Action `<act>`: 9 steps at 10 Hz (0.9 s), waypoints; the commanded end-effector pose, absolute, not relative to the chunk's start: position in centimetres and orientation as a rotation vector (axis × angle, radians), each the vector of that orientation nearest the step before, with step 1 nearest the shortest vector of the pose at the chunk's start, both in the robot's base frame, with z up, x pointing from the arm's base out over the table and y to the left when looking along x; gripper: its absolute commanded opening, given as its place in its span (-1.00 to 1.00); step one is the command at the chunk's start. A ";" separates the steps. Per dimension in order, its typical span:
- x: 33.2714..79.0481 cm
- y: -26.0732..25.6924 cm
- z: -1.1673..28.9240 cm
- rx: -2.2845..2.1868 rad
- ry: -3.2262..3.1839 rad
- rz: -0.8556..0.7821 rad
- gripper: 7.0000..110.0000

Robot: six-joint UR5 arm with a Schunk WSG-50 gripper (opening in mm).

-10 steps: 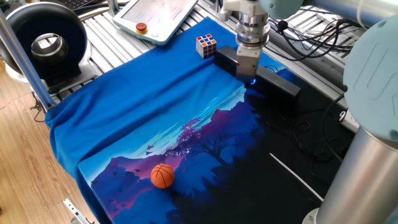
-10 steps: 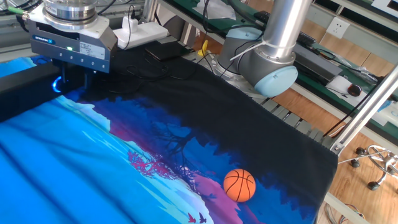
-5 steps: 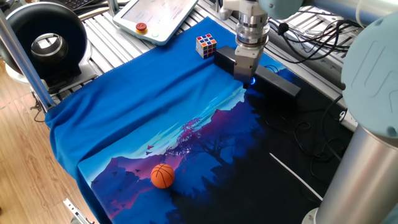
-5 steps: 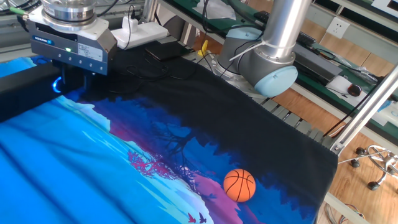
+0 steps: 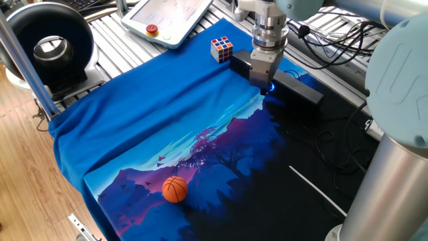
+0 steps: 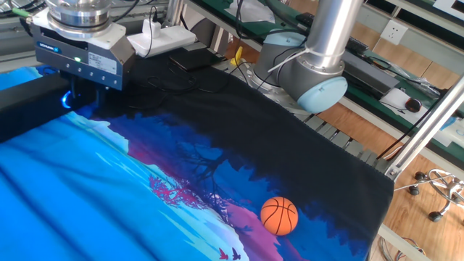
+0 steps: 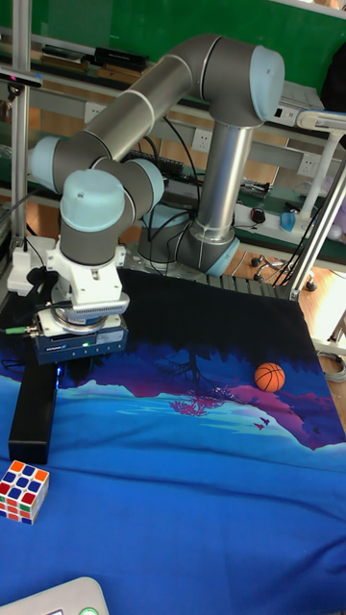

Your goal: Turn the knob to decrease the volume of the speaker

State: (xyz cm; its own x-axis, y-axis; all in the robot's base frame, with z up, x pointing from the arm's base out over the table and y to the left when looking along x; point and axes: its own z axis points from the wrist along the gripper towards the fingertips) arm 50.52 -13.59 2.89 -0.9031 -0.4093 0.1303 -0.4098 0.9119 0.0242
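The speaker [image 5: 302,91] is a long black bar lying at the far edge of the blue cloth, also seen in the other fixed view as the speaker [image 6: 25,109] and in the tall view as the speaker [image 7: 33,415]. My gripper [image 5: 266,85] points straight down beside it, its fingers closed around the knob. The knob itself is mostly hidden; only its blue glow [image 5: 271,88] shows beside the fingers, and the same glow [image 6: 67,98] shows from the other side. The gripper [image 6: 82,98] and gripper [image 7: 75,371] stand upright beside the bar.
An orange ball [image 5: 174,189] rests on the cloth near the front. A puzzle cube [image 5: 222,48] sits just left of the speaker. A big round black device [image 5: 50,47] and a white pendant with a red button [image 5: 152,29] lie behind. Cables [image 5: 334,140] trail to the right.
The gripper's body has turned slightly about its vertical axis while staying on the knob. Ball, cube and speaker have not moved.
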 end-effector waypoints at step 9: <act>53.8 -13.7 1.5 0.612 -2.949 -0.008 -0.28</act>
